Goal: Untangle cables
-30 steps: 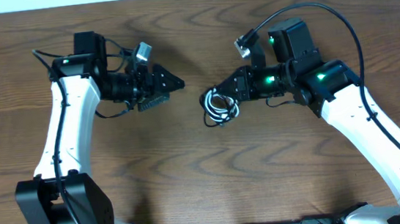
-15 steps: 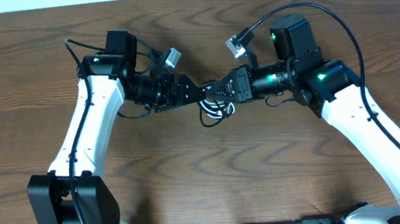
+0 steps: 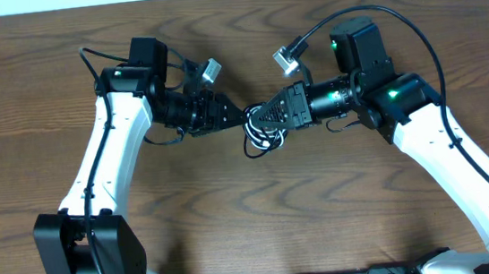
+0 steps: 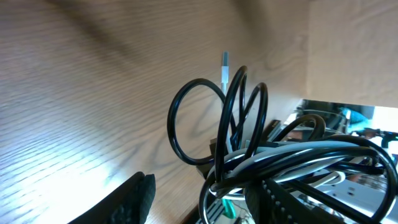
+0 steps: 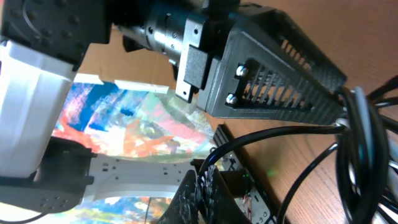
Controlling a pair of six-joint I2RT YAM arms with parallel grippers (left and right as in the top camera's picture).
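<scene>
Step in hand: getting a first purchase on the knot. The cables [image 3: 262, 137] hang as one small bundle above table centre, between the two arms, and no cord is separated yet. Right gripper [image 3: 261, 117] is pressed together at the bundle's upper edge and, by the look of it, pinches a strand there. The loops hang off its tip well above the table [image 3: 235, 228]. Left gripper [image 3: 240, 119] faces it nose to nose from the other side. In the left wrist view its fingers [image 4: 134, 198] stand apart, straddling the mass of cords, with a gap between one pad and the nearest strand. No clamp on that side.

Next move, as judged: the left jaws need to close on a single strand or a plug end, not the whole knot. Then the arms draw apart gently. Singling out one black loop among several overlapping ones looks like the hard part, since catching two would likely tighten the tangle.

Materials:
- The cords are thin and round with a glossy jacket. The black loops stand up in springy, near-circular coils.
- A white cord [image 4: 298, 149] threads through the middle.
- One slim pale plug tip [image 4: 225, 62] pokes above the loops.
- The left finger, seen from the right wrist, is matte black and wedge-shaped, with a slotted grille and two screws.
- The table is smooth wood grain with a slight sheen.
</scene>
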